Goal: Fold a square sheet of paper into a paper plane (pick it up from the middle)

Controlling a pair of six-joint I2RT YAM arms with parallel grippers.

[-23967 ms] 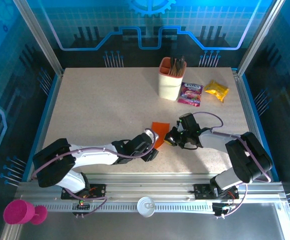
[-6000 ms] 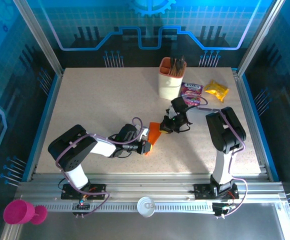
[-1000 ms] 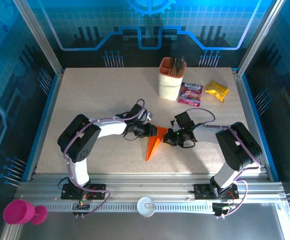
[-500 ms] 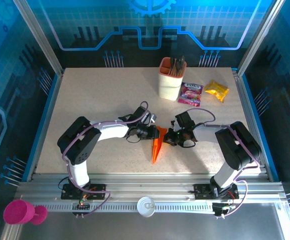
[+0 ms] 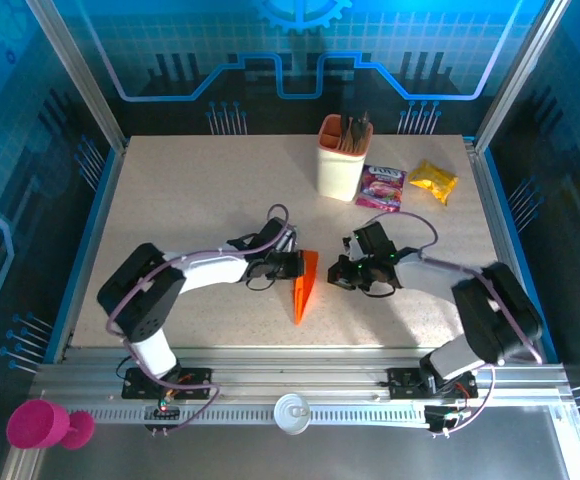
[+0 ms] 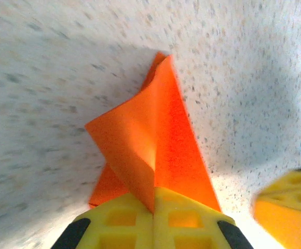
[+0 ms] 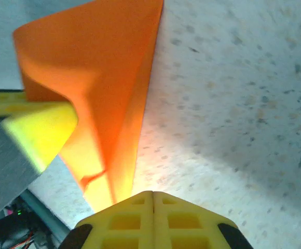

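Nearest the arm bases: the paper plane lay on the worktop, on the near side of the peach cup and slightly to its left. Its pointed end was the part farthest from the cup.

The left hand was fully closed, pinching an upstanding flap at the plane's cup-ward end. The right hand, straight in front of the cup, had its fingers pressed together. The paper edge ran down beside them; I could not tell whether any was nipped.

Risks, as judged:
- A one-flap grip could pull the crease open or tear it on a lift or twist.
- The point could drag and crumple.
- The two hands could knock together.

The purple snack packet and yellow snack packet, right of the cup, posed no hazard.
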